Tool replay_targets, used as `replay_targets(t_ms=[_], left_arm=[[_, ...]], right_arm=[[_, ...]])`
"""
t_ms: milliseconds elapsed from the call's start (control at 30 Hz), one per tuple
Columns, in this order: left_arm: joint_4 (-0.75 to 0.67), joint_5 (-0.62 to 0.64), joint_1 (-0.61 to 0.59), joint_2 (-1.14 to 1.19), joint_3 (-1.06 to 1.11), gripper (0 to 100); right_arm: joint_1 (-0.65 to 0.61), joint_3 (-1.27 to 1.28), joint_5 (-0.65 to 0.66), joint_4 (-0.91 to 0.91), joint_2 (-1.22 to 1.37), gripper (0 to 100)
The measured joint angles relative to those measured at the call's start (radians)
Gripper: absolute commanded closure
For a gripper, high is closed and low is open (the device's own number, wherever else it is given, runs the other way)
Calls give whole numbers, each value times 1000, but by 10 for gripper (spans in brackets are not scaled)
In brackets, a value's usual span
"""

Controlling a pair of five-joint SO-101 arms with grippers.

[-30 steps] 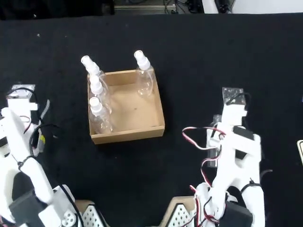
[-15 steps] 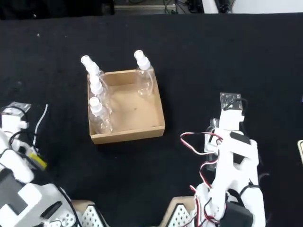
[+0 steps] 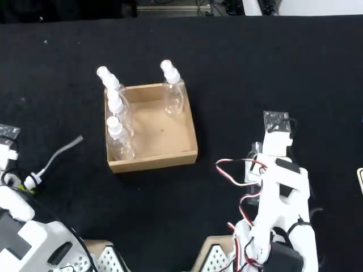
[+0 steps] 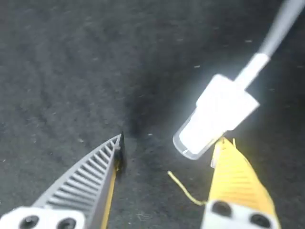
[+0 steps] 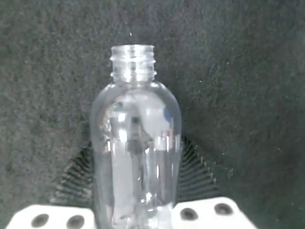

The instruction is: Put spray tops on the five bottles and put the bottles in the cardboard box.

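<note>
Left wrist view: the spray top [image 4: 217, 114] could be knocked aside by the spread left gripper [image 4: 170, 140]; the bottle [image 5: 135, 95] is pinched by the right gripper [image 5: 137, 144].

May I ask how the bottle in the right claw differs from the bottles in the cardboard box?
The held bottle has a bare threaded neck; the four boxed bottles each wear a spray top. The held bottle sits in the right claw; the boxed ones stand in the cardboard box. All are clear plastic.
</note>
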Motion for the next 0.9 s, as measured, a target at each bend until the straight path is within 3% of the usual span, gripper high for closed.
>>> replay_targets(t_ms=[200,533,633,900], left_arm=[[-98,14,-38,0,-3,726],[-166,470,5,0,-61,726],[-74,545,0,0,-167,726],[344,783,28,0,-391,722]], right_arm=[[0,0,0,0,0,988],[-31,3,0,0,0,988],[-31,5,0,0,0,988],[-32,5,0,-2,0,988]])
